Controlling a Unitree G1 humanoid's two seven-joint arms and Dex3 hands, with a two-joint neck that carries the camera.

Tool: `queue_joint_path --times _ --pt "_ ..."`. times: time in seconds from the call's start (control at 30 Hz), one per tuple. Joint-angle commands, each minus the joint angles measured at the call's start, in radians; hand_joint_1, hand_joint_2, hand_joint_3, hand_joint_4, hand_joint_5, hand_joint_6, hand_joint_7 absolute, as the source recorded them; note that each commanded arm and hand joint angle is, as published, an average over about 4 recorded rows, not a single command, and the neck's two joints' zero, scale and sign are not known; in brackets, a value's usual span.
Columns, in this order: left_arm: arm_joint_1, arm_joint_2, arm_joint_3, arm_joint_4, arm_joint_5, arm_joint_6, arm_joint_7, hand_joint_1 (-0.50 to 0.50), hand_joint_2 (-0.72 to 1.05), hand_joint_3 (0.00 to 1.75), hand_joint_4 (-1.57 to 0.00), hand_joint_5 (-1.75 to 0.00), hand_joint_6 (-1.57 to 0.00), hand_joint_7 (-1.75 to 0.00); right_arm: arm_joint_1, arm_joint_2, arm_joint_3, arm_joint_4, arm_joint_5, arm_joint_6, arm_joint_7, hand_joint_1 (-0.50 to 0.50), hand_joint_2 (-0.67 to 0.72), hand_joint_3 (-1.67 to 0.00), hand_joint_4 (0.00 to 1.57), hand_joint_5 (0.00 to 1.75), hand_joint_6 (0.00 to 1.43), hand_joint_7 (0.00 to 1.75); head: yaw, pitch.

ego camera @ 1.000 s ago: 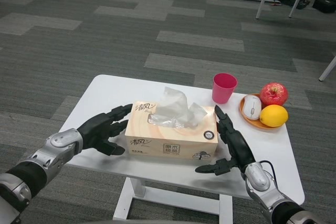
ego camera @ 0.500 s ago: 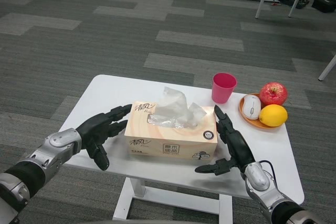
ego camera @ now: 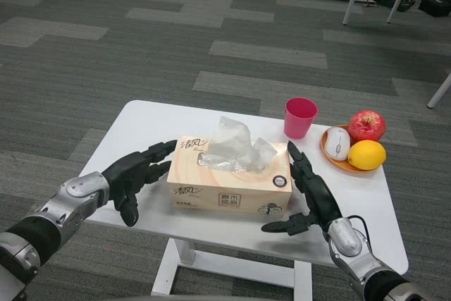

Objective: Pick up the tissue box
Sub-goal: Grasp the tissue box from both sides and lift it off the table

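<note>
Squarely tissue box between fingers

Tissue box flanked close by left hand and right hand, bare table behind-left of box, pink cup and fruit plate crowd the back-right.

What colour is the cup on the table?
The cup is pink, seen in the head view, standing behind the tissue box.
</note>
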Motion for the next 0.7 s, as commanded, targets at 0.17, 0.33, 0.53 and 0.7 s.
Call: queue_joint_path --times 0.17,0.33,0.53,0.7 --pt "0.014 -0.03 0.122 0.019 0.066 -0.045 0.055 0.5 -0.68 0.0 0.0 -0.05 0.0 0.0 -0.013 0.008 0.004 0.002 0.001 0.01 0.007 -0.23 -0.1 -0.24 0.2 0.1 0.0 0.07 0.0 0.001" --pt "0.019 -0.043 0.195 0.02 0.097 -0.048 0.079 0.5 -0.68 0.0 0.0 -0.1 0.0 0.0 -0.013 0.008 0.003 0.002 0.001 0.01 0.007 -0.21 -0.1 -0.24 0.2 0.1 0.0 0.07 0.002 0.002" --pt "0.021 -0.043 0.208 0.023 0.147 -0.048 0.107 0.5 -0.7 0.0 0.0 -0.03 0.0 0.0 -0.013 0.009 0.002 0.004 0.001 0.01 0.007 -0.21 -0.1 -0.24 0.2 0.1 0.0 0.07 -0.001 0.004" --pt "0.013 -0.062 0.156 0.045 0.153 -0.048 0.139 0.5 -0.68 0.0 0.0 -0.1 0.0 0.0 -0.016 0.009 0.006 0.009 0.002 0.011 0.007 -0.21 -0.1 -0.24 0.2 0.07 0.0 0.07 -0.004 0.008"
